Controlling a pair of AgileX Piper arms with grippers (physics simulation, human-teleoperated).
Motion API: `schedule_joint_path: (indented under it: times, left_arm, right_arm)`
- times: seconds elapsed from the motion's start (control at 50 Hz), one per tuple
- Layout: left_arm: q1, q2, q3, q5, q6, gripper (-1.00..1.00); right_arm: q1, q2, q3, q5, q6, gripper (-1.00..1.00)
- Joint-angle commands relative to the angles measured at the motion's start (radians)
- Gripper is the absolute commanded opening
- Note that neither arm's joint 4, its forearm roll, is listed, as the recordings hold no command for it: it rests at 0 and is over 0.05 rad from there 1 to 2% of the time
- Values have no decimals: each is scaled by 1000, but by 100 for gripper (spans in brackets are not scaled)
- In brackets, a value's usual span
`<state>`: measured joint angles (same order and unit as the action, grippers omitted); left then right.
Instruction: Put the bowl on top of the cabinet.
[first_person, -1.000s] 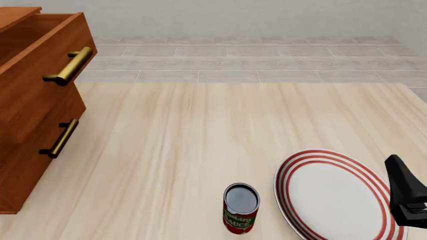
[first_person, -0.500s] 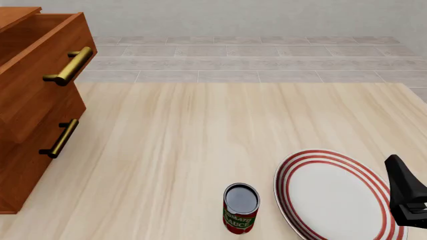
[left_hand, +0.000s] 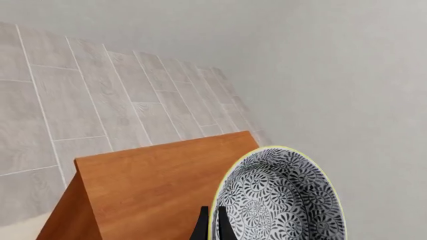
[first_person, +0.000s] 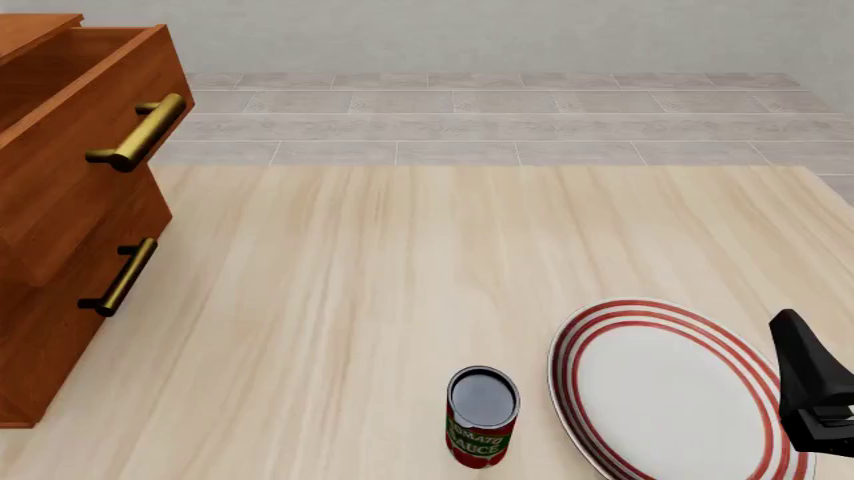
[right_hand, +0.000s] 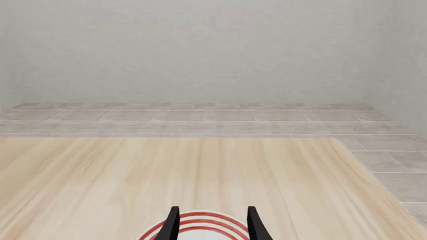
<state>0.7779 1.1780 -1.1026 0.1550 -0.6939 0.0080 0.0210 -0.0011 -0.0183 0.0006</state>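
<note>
The left gripper (left_hand: 212, 226) was clamped on the rim of the patterned ceramic bowl (left_hand: 280, 197), held above the smooth wooden cabinet (left_hand: 157, 187). The right gripper (right_hand: 211, 222) stood open, empty, over the red-ringed plate (first_person: 667, 385).

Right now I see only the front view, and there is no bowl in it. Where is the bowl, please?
Observer: The left wrist view shows the bowl. The left gripper pinches its rim.
Operator: Is it near the cabinet?
Observer: Yes. The flat top of the cabinet lies just beyond the bowl. I cannot tell whether they touch.
Operator: Does my right gripper hold something?
Observer: No. In the right wrist view the right gripper is open and empty, and the edge of the plate shows between its fingers.
</note>
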Motion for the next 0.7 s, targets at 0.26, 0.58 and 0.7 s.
schedule_joint_path:
  times: [0.26,0.58,0.7]
  left_arm:
    - [5,25,-6,-24,53,-100]
    - [-12,18,6,-31,59,-100]
    - [-7,16,18,-59,50,100]
  right_arm:
    - [0,0,0,0,0,100]
    - [0,0,0,0,0,100]
    - [0,0,0,0,0,100]
